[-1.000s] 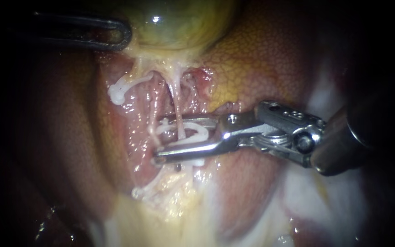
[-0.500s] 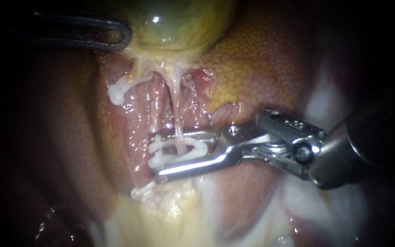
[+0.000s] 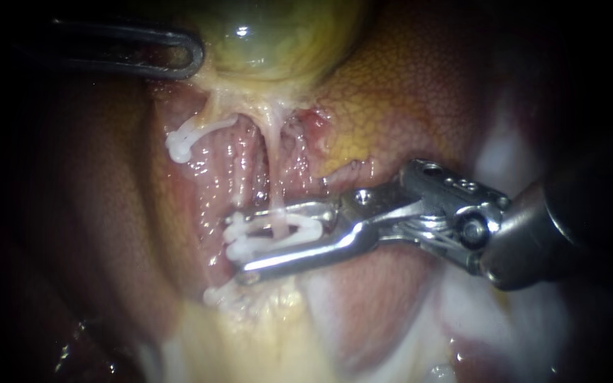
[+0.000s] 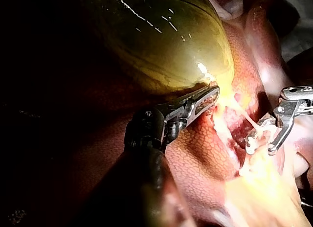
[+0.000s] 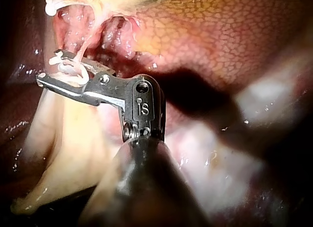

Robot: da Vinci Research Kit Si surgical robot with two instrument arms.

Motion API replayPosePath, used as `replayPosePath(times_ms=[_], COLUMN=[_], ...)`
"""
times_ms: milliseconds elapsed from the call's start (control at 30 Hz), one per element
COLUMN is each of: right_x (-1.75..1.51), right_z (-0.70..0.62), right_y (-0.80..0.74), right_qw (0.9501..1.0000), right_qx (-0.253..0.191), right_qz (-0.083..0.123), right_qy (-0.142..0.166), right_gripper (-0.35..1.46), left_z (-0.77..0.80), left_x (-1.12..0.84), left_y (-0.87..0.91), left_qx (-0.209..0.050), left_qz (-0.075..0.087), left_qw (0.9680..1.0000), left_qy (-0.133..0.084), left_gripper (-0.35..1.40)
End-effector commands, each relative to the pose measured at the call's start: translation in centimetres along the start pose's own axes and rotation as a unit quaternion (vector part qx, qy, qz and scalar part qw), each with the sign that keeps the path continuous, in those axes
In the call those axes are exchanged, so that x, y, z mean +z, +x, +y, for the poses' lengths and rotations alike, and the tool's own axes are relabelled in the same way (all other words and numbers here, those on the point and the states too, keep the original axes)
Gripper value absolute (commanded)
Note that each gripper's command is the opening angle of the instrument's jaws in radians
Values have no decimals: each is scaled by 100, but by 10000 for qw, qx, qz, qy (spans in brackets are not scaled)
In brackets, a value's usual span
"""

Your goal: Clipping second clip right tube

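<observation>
While the endoscope view gives only a looped jaw of your left instrument at upper left, the left wrist view shows its jaws pinched on the edge of the gallbladder. Your right instrument, mid-frame, has its jaws half-closed onto a white clip straddling the right tube, over glistening liver.

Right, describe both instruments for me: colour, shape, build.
The left instrument has a dark, slim shaft ending in a dull grey metal tip with a long slot and a rounded end. The right instrument has a thick dark shaft, a shiny silver hinged wrist with round pins and small holes, and two long, thin, polished jaws.
</observation>
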Motion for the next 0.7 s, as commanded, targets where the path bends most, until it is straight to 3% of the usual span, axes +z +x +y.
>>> replayPosePath(times_ms=[33,233,333,700], right_x=[0,-2,-3,-6], right_z=[1,4,6,11], right_y=[-1,-1,-1,-4], right_qw=[10000,10000,10000,10000], right_qx=[30,29,27,45], right_qz=[-1,-3,-9,-16], right_qy=[-1,1,12,15], right_gripper=[8,-9,-35,-35], left_z=[0,0,0,0], left_x=[0,0,0,1], left_y=[0,0,0,0], left_qx=[-1,-1,-1,-1], left_qz=[-1,0,-1,-1], left_qw=[10000,10000,10000,10000], left_qy=[0,0,0,-1], left_gripper=[-35,-35,-35,-35])
